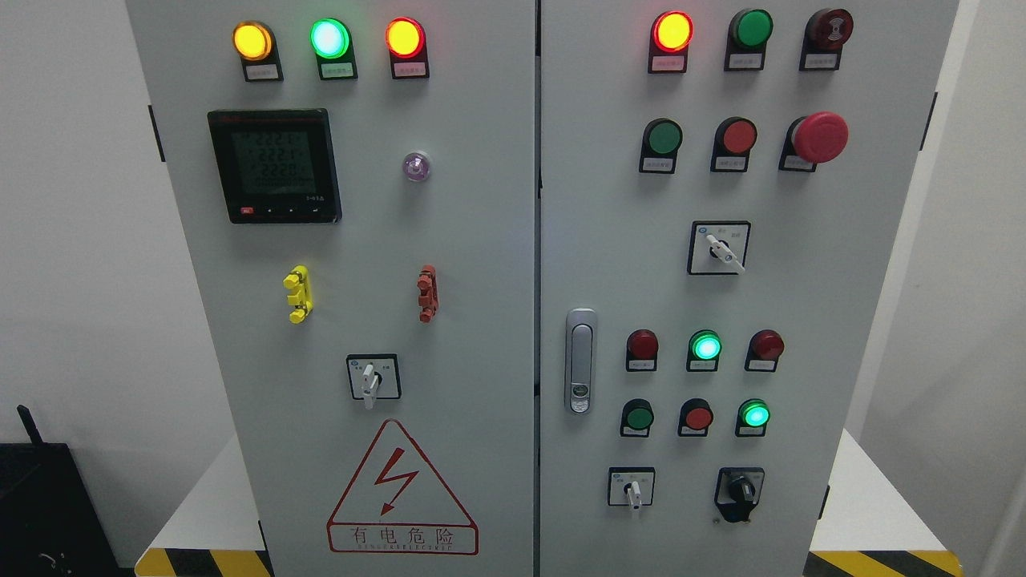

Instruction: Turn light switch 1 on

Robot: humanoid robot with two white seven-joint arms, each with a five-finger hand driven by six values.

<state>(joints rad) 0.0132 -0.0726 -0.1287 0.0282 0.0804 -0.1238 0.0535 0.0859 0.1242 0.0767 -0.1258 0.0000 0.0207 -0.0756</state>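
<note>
Plain white walls (72,264) are seen on both sides of the scene, evenly lit, with no strong shadows cast on them. At the right, a wall corner (974,264) is formed where a lighter strip meets a greyer surface. A white platform (204,505) is visible low down on both sides, edged at the front with yellow-and-black hazard striping (204,562). A black object (48,505) is placed in the lower left corner, against the wall.

Button labels (262,72) too small
</note>
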